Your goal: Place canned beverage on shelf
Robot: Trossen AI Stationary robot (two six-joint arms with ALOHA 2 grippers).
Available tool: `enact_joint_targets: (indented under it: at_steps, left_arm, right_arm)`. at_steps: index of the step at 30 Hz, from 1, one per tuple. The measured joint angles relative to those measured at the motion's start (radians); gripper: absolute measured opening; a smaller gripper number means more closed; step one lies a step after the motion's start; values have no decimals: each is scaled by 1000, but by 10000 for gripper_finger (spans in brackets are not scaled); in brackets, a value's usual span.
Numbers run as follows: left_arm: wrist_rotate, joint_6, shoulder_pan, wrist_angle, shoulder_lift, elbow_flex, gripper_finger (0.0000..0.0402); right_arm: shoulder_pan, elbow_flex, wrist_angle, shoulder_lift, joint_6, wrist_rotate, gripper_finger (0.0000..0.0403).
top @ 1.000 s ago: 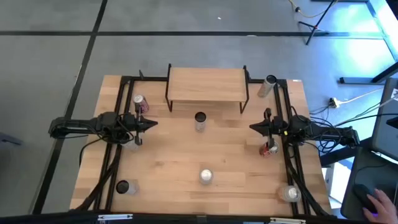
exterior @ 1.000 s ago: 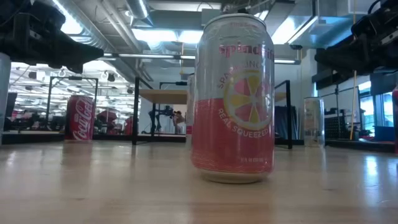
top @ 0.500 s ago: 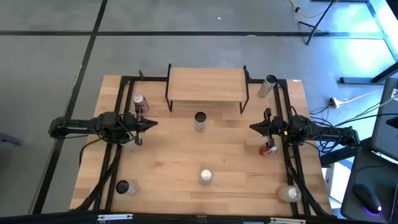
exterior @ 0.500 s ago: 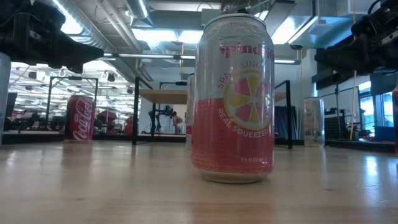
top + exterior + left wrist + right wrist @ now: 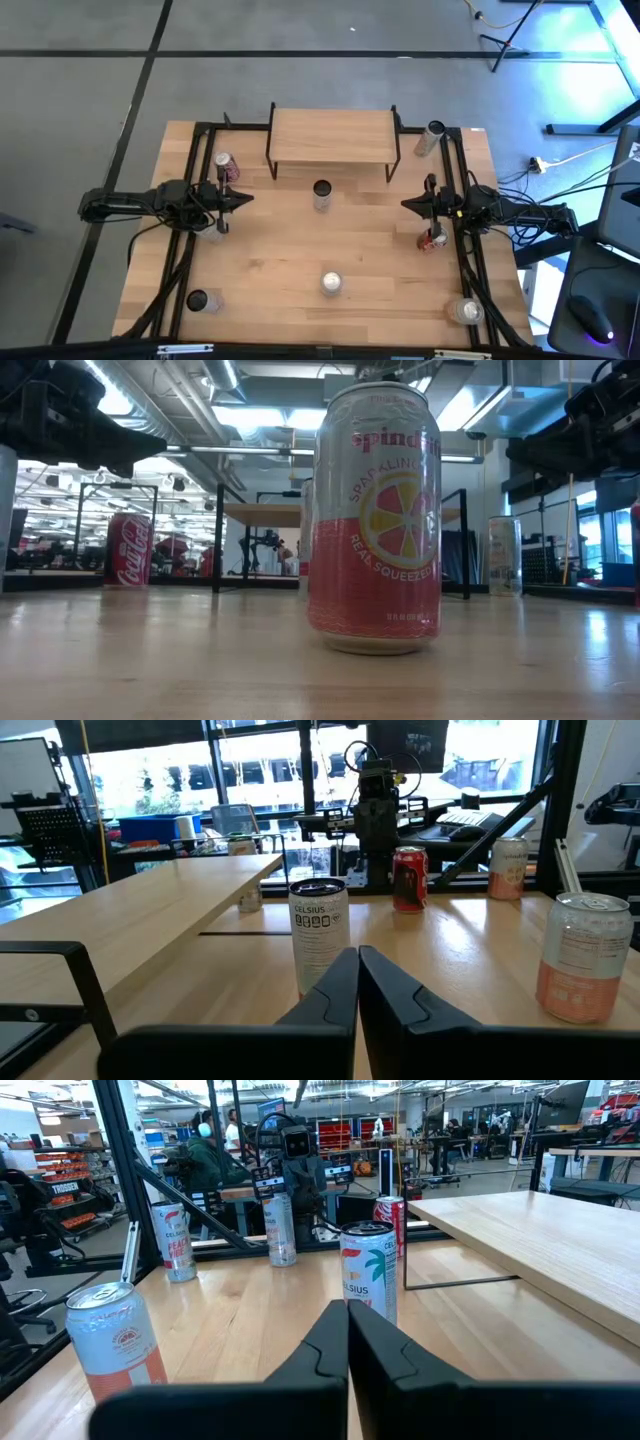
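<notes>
Cans stand scattered across the table (image 5: 280,250) in the high view, eight by my count: a Celsius can (image 5: 321,194) just below the shelf (image 5: 332,136) at upper centre, a pink-and-white can (image 5: 331,283) at lower centre, a red cola can (image 5: 224,163) at the left rail, one at lower left (image 5: 197,300), one at lower right (image 5: 464,311), one beside the shelf at upper right (image 5: 433,136), one just below the left gripper, and a red one (image 5: 434,239) under the right arm. The shelf top is bare, so no can has been placed yet. The left gripper (image 5: 246,198) at mid-left and the right gripper (image 5: 406,205) at mid-right both point inward with fingers pressed together, holding nothing. In the low view the pink-and-white can (image 5: 375,520) fills the centre, with the cola can (image 5: 128,550) at left and the shelf (image 5: 262,512) far behind. The left wrist view shows the closed left gripper (image 5: 358,955) aimed at the Celsius can (image 5: 318,934), shelf plank (image 5: 150,915) at left (the other arm faces it beyond). The right wrist view mirrors this: right gripper (image 5: 347,1312) shut, Celsius can (image 5: 369,1275) ahead, shelf (image 5: 540,1235) at right. I judge this the start: one arm must open, reach a can, likely the Celsius one, and grasp it before lifting it onto the plank.
</notes>
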Motion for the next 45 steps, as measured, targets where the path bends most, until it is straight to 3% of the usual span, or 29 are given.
enact_joint_targets:
  at_steps: [18, 25, 29, 31, 38, 45]
  left_arm:
    - [0, 0, 0, 0, 0, 0, 0]
    - [-79, 2, 0, 26, 0, 0, 0]
    - [-52, -65, 0, 89, 0, 0, 0]
    - [-87, -64, 1, 152, 0, 0, 0]
    - [-227, -78, 1, 383, 1, 2, 0]
    - [-295, -85, 1, 369, 48, 126, 0]
  right_arm:
    - [0, 0, 0, 0, 0, 1, 1]
    - [0, 0, 5, 0, 6, 3, 1]
    - [0, 0, 39, 0, 7, 74, 1]
    - [0, 0, 39, 0, 13, 109, 1]
    - [0, 0, 48, 0, 201, 212, 1]
    - [0, 0, 141, 0, 448, 291, 1]
